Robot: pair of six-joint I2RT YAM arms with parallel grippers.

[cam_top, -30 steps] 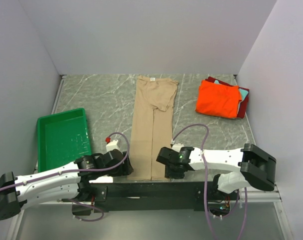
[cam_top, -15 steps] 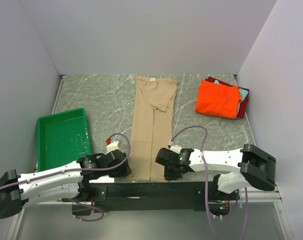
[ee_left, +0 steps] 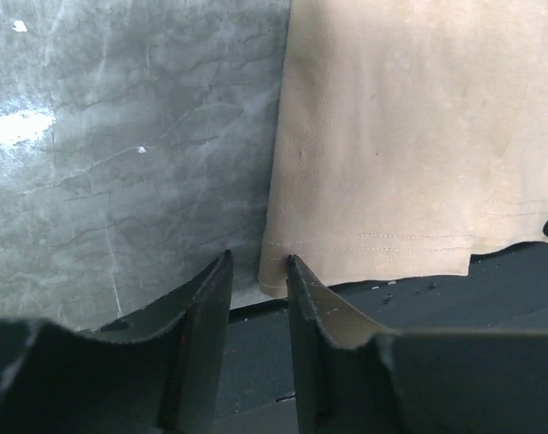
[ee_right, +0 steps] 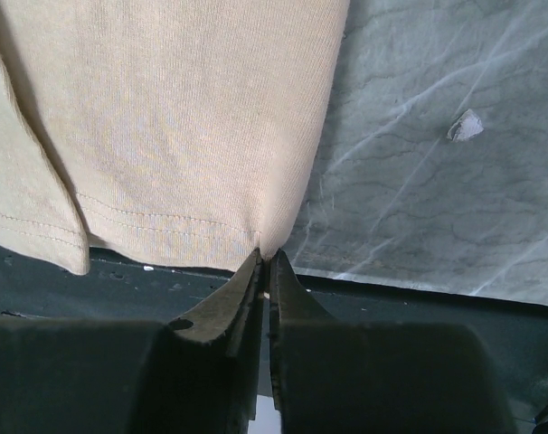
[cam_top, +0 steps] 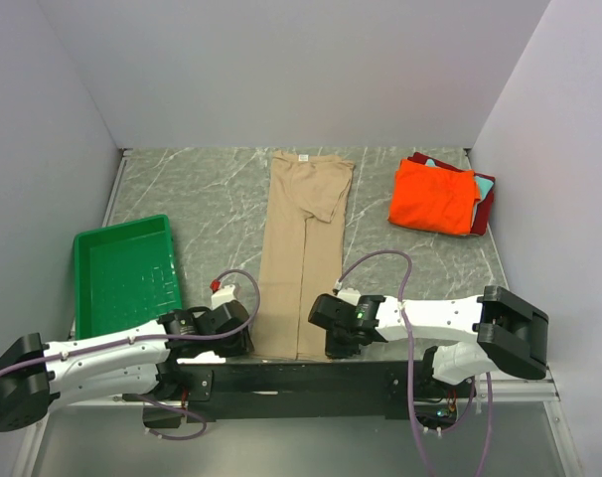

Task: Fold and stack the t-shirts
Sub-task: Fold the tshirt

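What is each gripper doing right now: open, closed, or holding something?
Left gripper: open, jaws apart at the tan t-shirt's hem corner, not gripping.
Right gripper: closed on the tan t-shirt's other hem corner.

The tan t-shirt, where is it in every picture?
Top external: the tan t-shirt is a long strip down the middle of the grey marbled table, reaching the near edge.
Left wrist: it fills the upper right; its hemmed corner sits right by the left gripper.
Right wrist: it fills the upper left; the right gripper pinches its corner.
Shared landmark: the grey marbled table beside it.
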